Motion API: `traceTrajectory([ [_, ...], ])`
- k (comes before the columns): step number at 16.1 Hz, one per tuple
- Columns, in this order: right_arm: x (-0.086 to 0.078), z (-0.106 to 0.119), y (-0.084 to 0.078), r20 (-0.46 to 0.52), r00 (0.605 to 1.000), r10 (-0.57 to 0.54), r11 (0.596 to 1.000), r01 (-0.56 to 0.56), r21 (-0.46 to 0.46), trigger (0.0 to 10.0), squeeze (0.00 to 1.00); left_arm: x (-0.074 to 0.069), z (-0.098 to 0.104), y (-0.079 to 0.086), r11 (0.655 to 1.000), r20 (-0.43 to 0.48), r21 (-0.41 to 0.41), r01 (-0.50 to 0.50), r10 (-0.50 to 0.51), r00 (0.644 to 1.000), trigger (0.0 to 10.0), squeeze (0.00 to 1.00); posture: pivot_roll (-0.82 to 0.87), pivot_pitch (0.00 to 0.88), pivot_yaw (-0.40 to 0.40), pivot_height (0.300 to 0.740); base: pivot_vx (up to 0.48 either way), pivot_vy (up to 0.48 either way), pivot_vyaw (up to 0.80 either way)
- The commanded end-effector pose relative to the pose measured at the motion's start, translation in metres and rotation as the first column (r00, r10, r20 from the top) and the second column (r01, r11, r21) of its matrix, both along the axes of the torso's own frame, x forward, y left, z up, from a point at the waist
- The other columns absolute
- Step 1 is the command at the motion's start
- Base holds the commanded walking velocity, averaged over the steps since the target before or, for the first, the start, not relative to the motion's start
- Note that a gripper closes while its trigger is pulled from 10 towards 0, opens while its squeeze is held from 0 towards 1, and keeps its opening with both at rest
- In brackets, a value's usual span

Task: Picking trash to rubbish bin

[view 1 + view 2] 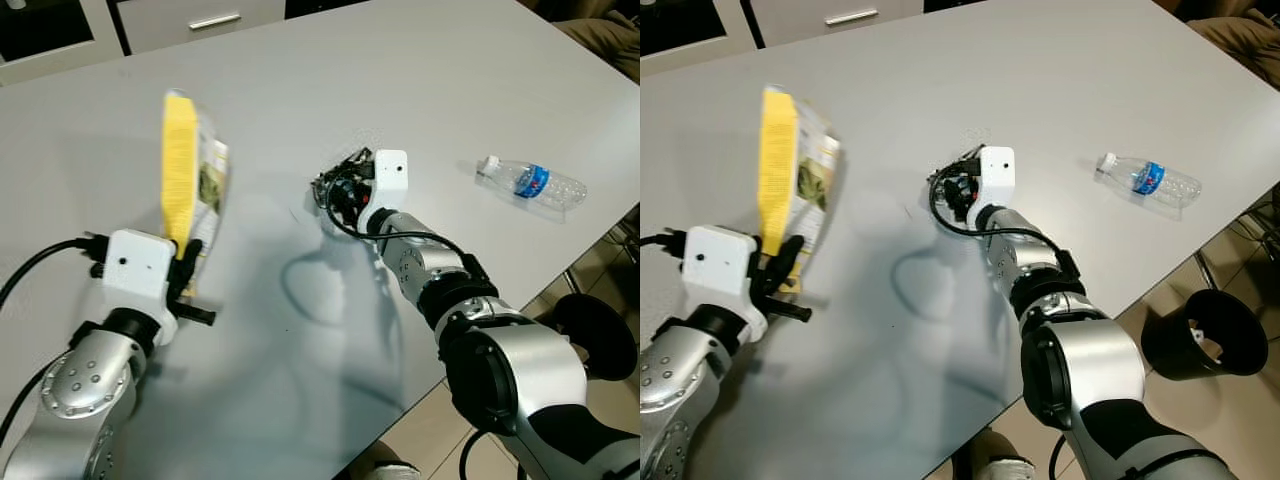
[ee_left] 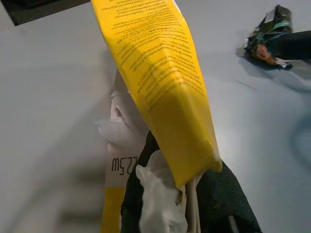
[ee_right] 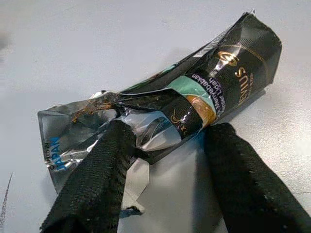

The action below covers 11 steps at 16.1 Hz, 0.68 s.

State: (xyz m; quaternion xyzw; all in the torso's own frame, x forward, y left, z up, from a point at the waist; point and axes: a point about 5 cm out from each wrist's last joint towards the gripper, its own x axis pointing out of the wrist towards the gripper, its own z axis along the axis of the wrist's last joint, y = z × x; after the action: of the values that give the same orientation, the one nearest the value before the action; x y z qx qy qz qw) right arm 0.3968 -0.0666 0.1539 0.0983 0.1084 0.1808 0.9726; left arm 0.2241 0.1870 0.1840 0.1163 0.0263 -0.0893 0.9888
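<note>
Head view: left claw [image 1: 185, 275] grips the yellow packet [image 1: 190, 170] upright above the bench [image 1: 300, 90], ready for binning. Right wrist view: right claw [image 3: 165, 165] spreads wide, straddling the dark wrapper [image 3: 194, 104], fingers [image 3: 97, 179] touching foil.

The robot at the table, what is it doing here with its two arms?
It is clearing trash from a grey table. Its left hand holds a yellow packet upright above the table. Its right hand is down at a crumpled black wrapper lying on the table, with one finger on each side of it, not closed on it yet. A plastic water bottle lies near the table's right edge, and a black bin stands on the floor beside the table.
</note>
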Motion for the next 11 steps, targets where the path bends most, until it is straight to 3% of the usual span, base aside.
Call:
traceTrajectory([
  [1, -0.004, -0.013, -0.004, -0.051, 0.999, -0.006, 1.0, 0.006, 0.001, 0.0, 0.0, -0.001, -0.007, -0.006, 0.999, -0.044, -0.021, 0.042, -0.043, 0.998, 10.0, 0.0, 0.04, 0.236, -0.155, 0.74, 0.0, 0.0, 0.0],
  [8, -0.003, -0.013, -0.01, -0.053, 0.999, -0.003, 1.0, 0.004, 0.019, 0.0, 0.0, 0.01, -0.011, -0.01, 0.999, -0.044, -0.022, 0.049, -0.05, 0.998, 10.0, 0.0, 0.03, 0.167, -0.14, 0.74, 0.0, 0.0, 0.0],
  [11, -0.002, -0.01, -0.017, -0.024, 0.999, -0.024, 0.999, 0.024, 0.03, 0.0, 0.0, 0.019, -0.019, -0.013, 0.997, -0.062, -0.072, 0.038, -0.042, 0.997, 10.0, 0.0, -0.03, 0.125, -0.124, 0.74, 0.0, 0.0, 0.0],
])
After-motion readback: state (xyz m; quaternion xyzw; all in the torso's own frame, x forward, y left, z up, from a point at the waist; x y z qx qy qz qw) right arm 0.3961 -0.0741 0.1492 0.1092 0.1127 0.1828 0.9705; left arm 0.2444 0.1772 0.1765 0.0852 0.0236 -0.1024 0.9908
